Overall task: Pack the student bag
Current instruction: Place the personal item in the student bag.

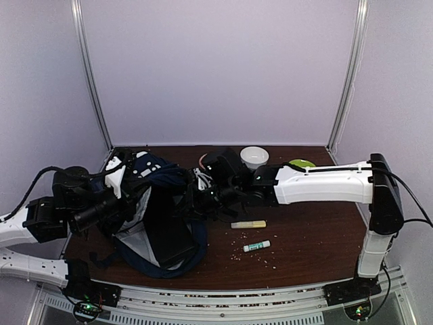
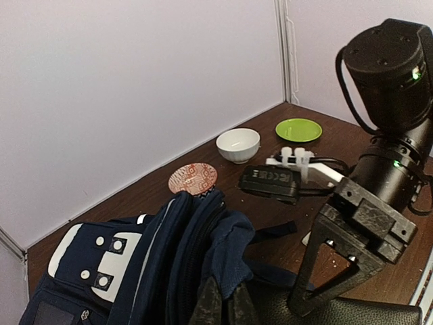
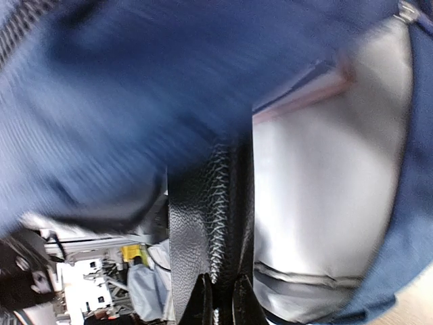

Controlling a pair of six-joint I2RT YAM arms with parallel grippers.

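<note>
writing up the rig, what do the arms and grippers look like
Both are black and white with round joint housings. The right arm has a long white forearm shell and a black elbow block. Black cables loop along the left arm, and small green lights glow at the right wrist. The right gripper has black, open triangular fingers.
</note>
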